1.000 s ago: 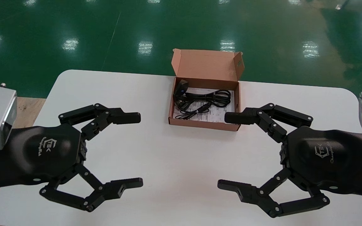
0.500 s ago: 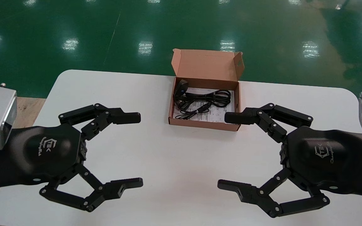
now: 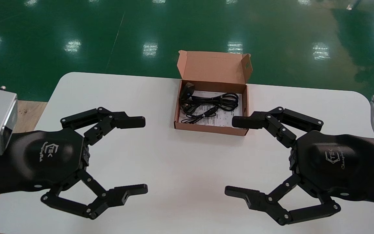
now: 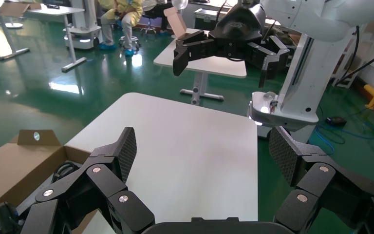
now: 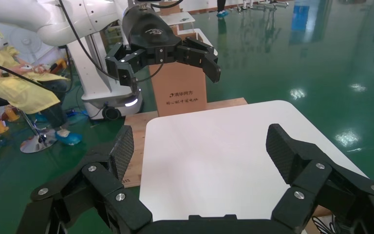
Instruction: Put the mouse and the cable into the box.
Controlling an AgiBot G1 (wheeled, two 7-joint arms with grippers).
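Cardboard box (image 3: 206,127), mouse (image 3: 187,90), cable (image 3: 221,100), left pincer (image 3: 144,155), right pincer (image 3: 230,156): all unmoved.

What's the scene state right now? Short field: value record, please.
box: open, lid up, far middle of table
mouse: inside box, far-left corner
cable: coiled inside box, beside mouse
left tool: open, empty, over table's near left
right tool: open, empty, over table's near right
task: both items already in box
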